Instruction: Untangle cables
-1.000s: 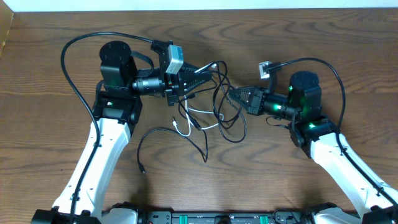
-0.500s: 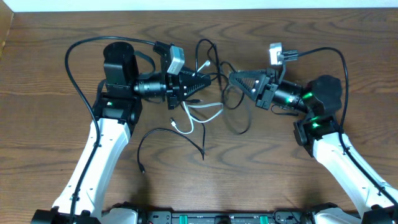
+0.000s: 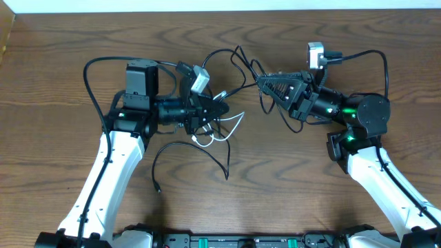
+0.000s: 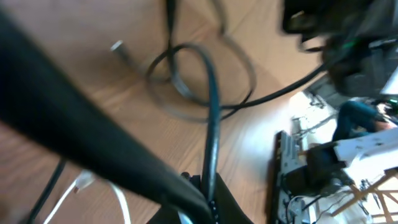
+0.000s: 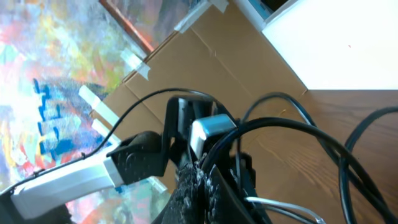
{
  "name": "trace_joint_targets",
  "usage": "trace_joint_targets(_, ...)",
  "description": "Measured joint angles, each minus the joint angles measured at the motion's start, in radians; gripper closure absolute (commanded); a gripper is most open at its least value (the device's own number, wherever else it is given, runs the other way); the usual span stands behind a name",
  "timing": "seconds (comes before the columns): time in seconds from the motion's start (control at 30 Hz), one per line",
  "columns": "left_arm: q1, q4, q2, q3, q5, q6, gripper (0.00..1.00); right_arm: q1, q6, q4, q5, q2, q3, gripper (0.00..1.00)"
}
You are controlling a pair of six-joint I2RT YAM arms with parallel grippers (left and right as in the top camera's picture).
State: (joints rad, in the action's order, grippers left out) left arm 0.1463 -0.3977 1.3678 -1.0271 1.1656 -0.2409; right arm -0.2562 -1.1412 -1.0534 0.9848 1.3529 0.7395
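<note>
Pulled apart since before, left fingers [image 3: 219, 109] and right fingers [image 3: 265, 83] clench the cables [image 3: 237, 49].

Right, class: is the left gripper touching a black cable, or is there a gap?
Touching. The left wrist view shows a black cable running down into the tip of the shut left gripper, pinched there with no gap.

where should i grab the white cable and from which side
Probably by its loose plug end, coming straight down from above. That end lies flat on the table in front of the left gripper, so it looks reachable. The rest of the white cable runs up into the black cables that the left gripper holds.
</note>
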Motion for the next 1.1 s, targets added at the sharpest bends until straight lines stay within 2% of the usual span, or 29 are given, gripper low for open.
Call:
trace_joint_targets(0.4,0.000,-0.181,0.000,0.000,-0.234,-0.084,0.92,0.000,-0.028,-0.082,-0.050,0.000,0.000,0.99)
trace_joint_targets(0.43,0.000,-0.194,0.000,0.000,-0.248,-0.095,0.88,0.000,-0.032,-0.090,-0.055,0.000,0.000,0.99)
trace_joint_targets(0.53,0.000,-0.222,0.000,0.000,-0.282,-0.112,0.54,0.000,-0.032,-0.093,-0.061,0.000,0.000,0.99)
trace_joint_targets(0.67,0.000,-0.253,0.000,0.000,-0.322,-0.134,0.30,0.000,-0.033,-0.092,-0.064,0.000,0.000,0.99)
trace_joint_targets(0.87,0.000,-0.249,-0.003,0.000,-0.326,-0.169,0.22,0.000,-0.031,-0.056,-0.066,0.000,0.000,0.99)
trace_joint_targets(1.1,0.000,-0.249,-0.114,0.000,-0.253,-0.304,0.12,0.000,-0.013,-0.009,-0.066,0.000,0.000,0.99)
